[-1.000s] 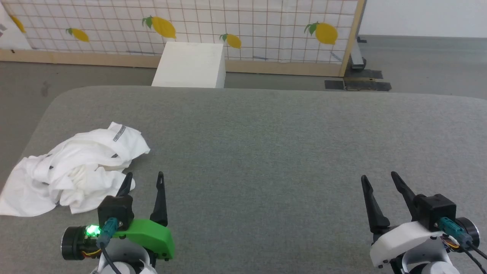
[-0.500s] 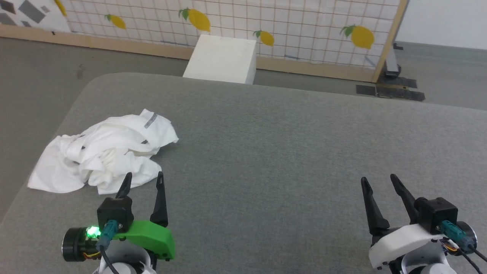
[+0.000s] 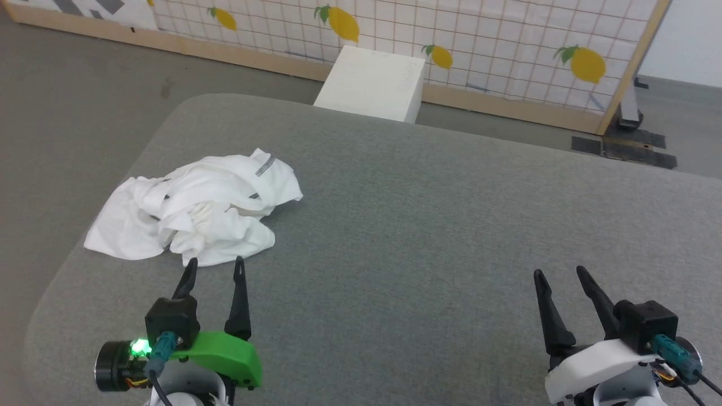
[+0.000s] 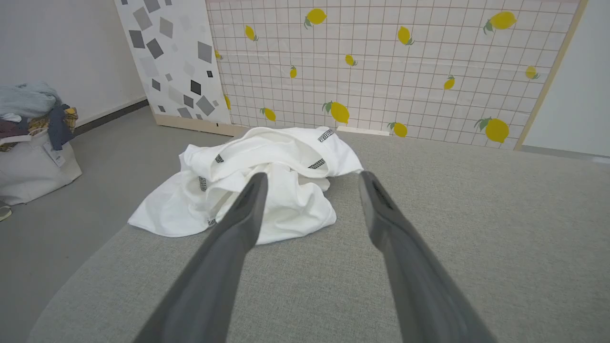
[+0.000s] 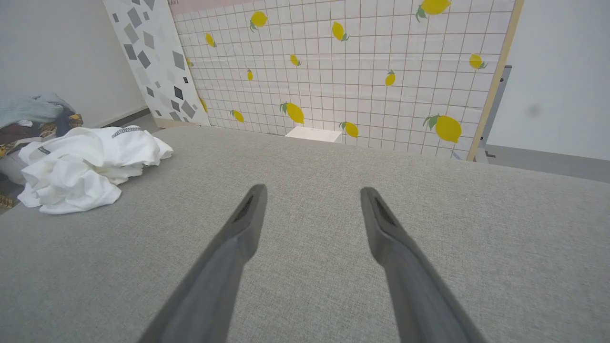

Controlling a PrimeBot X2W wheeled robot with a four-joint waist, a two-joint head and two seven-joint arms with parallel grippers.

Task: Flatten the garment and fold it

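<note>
Head view: a grey padded table [image 3: 423, 225] is seen from above, and a white garment [image 3: 192, 217] lies crumpled in a heap near its left edge. Short bands of dark grey stitching are seen on the folds. The left gripper [image 3: 216, 260] is held above the table at the near left. Its two dark fingers are spread apart and empty, with their tips just short of the heap's near edge. The right gripper [image 3: 558, 271] is held at the near right, well apart from the garment, and its fingers are likewise spread and empty. Beyond the table, a white box [image 3: 372, 82] is set on the floor against a lemon-print screen [image 3: 507, 45].

Left wrist view: the garment [image 4: 286, 147] is seen close and straight ahead, past the parted fingers of the left gripper [image 4: 312, 176]. Nothing is held between them. The stitching is made out more clearly here, as dotted dark bands. Added by this view are a panel [image 4: 171, 57] scattered with grey shapes, left of the screen, and a pale bag [image 4: 33, 162] heaped with clothes on the floor at the far left.

Right wrist view: bare table fabric is seen between the wide-set, empty fingers of the right gripper [image 5: 312, 189]. The garment [image 5: 81, 166] is placed at the picture's far left. The top of the white box [image 5: 313, 134] is seen over the table's far edge.
</note>
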